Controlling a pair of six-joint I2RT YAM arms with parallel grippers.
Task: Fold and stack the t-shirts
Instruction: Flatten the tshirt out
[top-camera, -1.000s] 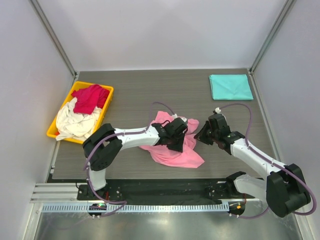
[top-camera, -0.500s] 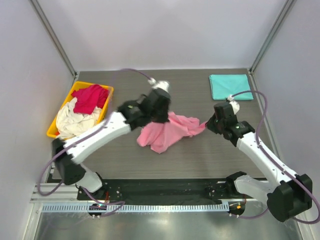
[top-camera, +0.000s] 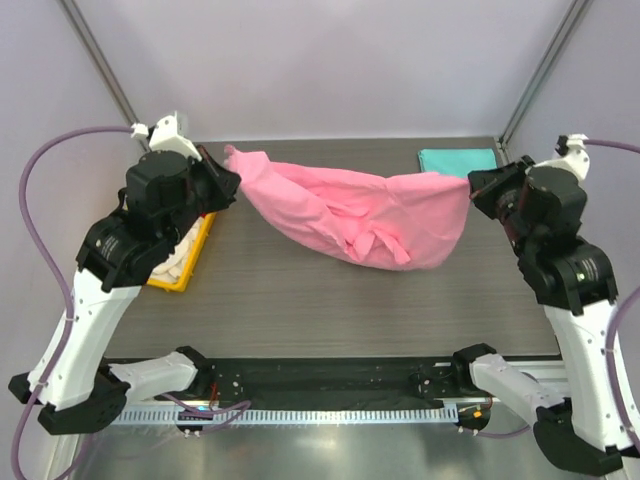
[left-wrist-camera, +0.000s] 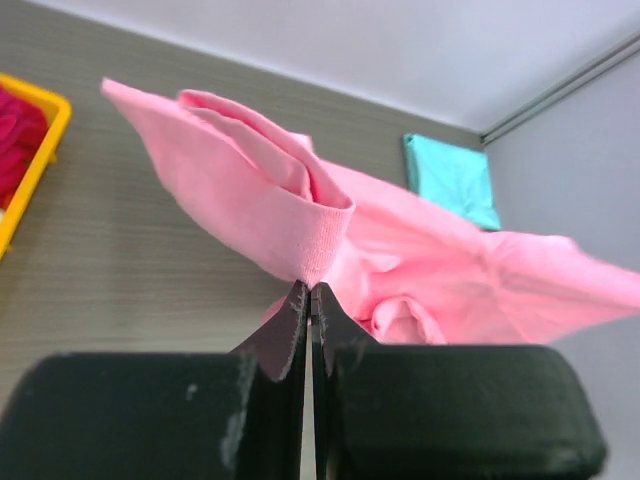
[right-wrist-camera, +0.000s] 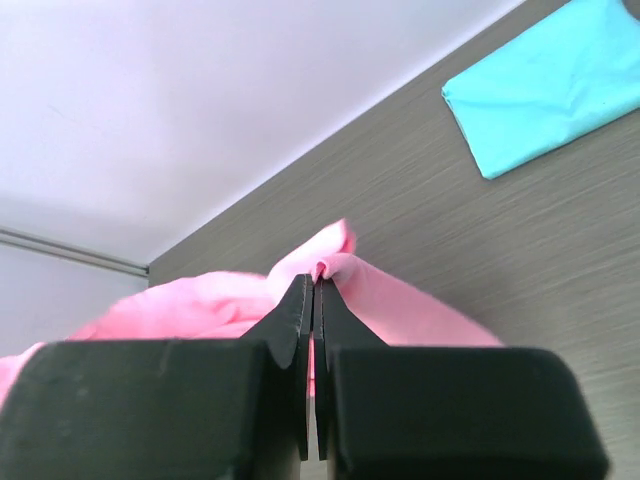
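Observation:
The pink t-shirt (top-camera: 350, 215) hangs stretched in the air between both grippers, sagging in the middle above the table. My left gripper (top-camera: 232, 178) is shut on its left end, seen in the left wrist view (left-wrist-camera: 309, 287) pinching a hemmed edge (left-wrist-camera: 300, 235). My right gripper (top-camera: 474, 193) is shut on its right end, seen in the right wrist view (right-wrist-camera: 315, 280) nipping a fold (right-wrist-camera: 340, 265). The folded teal t-shirt (top-camera: 455, 160) lies at the far right, partly hidden by the pink one. The crimson and cream shirts are mostly hidden behind my left arm.
The yellow bin (top-camera: 185, 270) stands at the left edge, mostly covered by my left arm, with a bit of cream cloth (top-camera: 178, 252) showing. Its rim shows in the left wrist view (left-wrist-camera: 30, 175). Frame posts stand at the back corners.
Both arms have risen and swung apart, lifting the pink shirt off the table and pulling it out wide between them. Earlier it lay crumpled at mid-table.

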